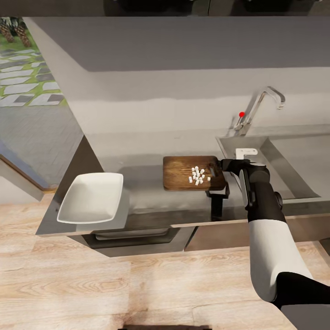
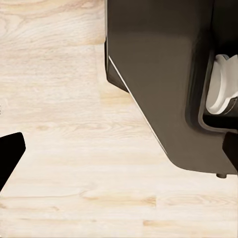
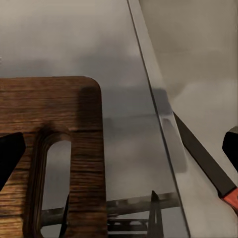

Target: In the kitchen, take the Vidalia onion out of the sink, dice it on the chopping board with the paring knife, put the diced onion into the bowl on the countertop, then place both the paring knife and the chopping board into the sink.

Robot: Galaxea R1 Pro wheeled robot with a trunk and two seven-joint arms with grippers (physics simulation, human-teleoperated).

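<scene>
The chopping board (image 1: 190,173) lies flat on the grey countertop (image 1: 137,151), its slot-handle end toward the sink (image 1: 293,160), with a small heap of white diced onion (image 1: 197,175) on it near that end. The white squarish bowl (image 1: 91,198) sits well apart from the board, at the far left end of the counter close to its front edge. The right gripper (image 1: 228,166) hovers at the board's handle end, between board and basin; in the right wrist view its 2 dark fingertips (image 3: 10,156) stand wide apart at the frame's sides, holding nothing, with the board's slot (image 3: 52,183) and rounded corner below. That same view shows the paring knife (image 3: 206,161), dark blade and red handle end, lying on the pale steel surface just past the counter's edge strip. The chrome tap (image 1: 259,107) with its red dot rises behind the sink. The left wrist view shows pale wood floor (image 2: 64,163), part of the robot's dark body (image 2: 158,74) and 2 dark fingertips (image 2: 9,154), wide apart at the frame's sides.
</scene>
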